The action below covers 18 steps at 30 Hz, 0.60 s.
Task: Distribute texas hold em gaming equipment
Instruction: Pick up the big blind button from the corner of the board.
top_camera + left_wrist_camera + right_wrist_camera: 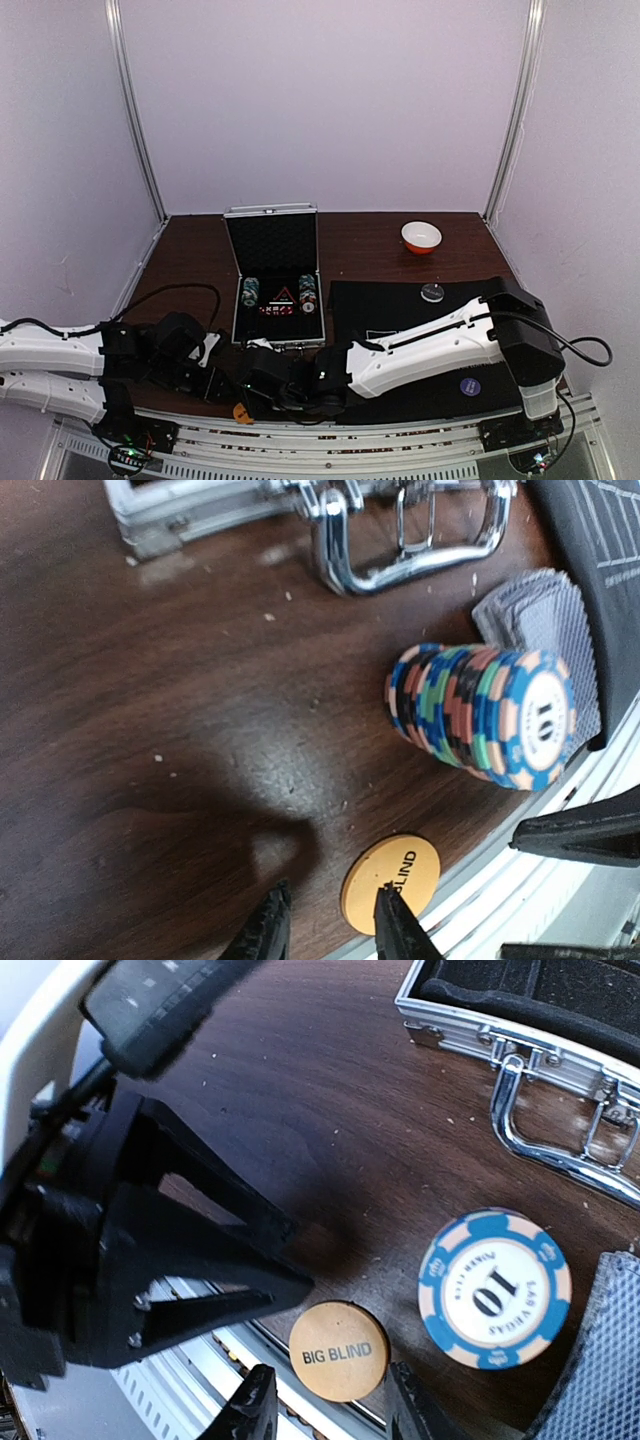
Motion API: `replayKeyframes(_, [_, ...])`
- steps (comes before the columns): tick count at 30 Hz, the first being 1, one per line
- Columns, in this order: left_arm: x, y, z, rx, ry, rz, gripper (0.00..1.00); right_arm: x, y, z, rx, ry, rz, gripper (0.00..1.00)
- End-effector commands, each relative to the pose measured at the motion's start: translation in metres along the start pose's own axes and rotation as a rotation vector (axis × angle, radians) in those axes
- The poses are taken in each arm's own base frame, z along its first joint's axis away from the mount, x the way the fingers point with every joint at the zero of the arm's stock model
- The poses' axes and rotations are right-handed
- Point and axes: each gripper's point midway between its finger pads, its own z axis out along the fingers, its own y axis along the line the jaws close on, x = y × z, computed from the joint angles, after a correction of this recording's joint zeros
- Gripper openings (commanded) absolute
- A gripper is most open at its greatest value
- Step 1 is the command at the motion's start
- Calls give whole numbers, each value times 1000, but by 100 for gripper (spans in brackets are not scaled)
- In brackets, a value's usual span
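Both, we are seeing, are hovering open: right gripper (330, 1372) straddling the round orange "BIG BLIND" disc (338, 1350), left gripper (332, 892) at its edge.

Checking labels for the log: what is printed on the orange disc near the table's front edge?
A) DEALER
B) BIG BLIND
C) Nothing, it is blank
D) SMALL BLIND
B: in the right wrist view the disc plainly reads "BIG BLIND" in dark letters, next to the chip stack marked 10.
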Motion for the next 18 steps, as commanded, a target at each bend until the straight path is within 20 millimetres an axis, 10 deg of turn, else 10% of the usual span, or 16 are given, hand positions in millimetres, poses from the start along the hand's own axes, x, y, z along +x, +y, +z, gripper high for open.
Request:
replayKeyframes(1, [2,-9,7,56,32,49,31,5,-2,12,42,-4,25,39])
replayKeyframes(18, [-2,-3,4,39,-3,22,26,26,-10,17,106,53,16,42])
